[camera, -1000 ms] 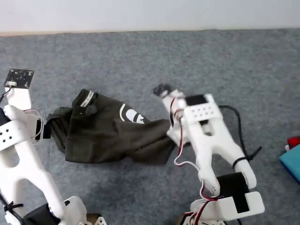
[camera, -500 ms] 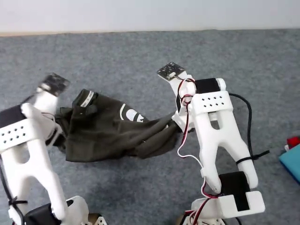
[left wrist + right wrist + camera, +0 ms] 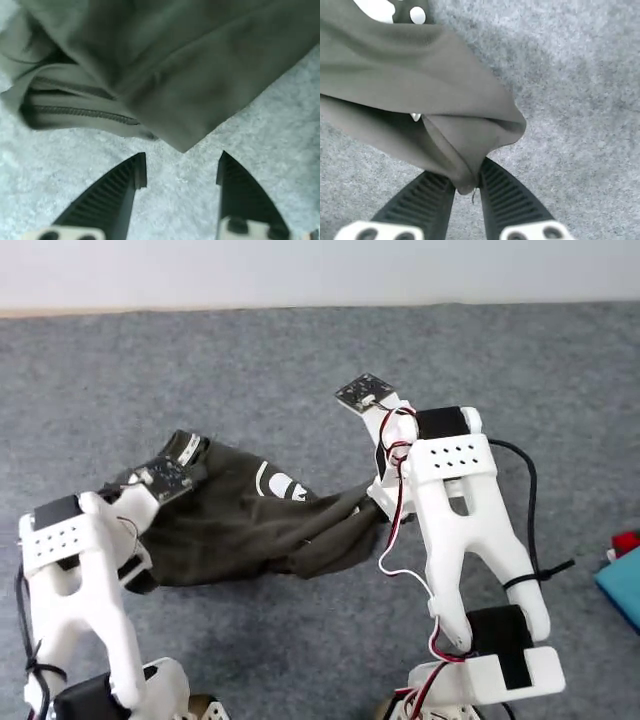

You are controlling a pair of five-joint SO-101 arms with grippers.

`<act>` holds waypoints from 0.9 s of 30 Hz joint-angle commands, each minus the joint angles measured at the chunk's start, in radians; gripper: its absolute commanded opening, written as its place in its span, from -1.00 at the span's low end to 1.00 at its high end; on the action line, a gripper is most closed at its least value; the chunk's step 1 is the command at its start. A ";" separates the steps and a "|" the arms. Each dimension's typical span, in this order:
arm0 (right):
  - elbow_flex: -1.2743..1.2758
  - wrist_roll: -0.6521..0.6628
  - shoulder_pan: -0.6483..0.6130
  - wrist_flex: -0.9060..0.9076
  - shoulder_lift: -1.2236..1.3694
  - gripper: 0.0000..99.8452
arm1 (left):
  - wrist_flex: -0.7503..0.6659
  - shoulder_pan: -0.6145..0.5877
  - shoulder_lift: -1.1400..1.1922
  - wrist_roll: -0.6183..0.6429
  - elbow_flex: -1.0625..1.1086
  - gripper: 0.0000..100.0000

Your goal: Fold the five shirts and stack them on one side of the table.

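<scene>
I've got the right hand (image 3: 467,181) pinched on a fold of the olive shirt (image 3: 240,525), which lies crumpled on the grey desk (image 3: 520,360) between both arms. Left hand (image 3: 181,167) spread, hovering at the shirt's corner.

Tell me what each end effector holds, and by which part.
The right end effector pinches a bunched fold at the shirt edge; left end effector is open, holding nothing.

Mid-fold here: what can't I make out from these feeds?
High view: blue thing and red thing, cut off by the right edge.
High view: white print on the shirt, partly under a fold.
High view: shirt's left edge, covered by the left arm.
</scene>
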 commanded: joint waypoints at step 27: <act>-0.052 0.006 0.010 0.007 -0.008 -0.98 | -0.353 0.095 -0.002 -0.006 0.248 -0.64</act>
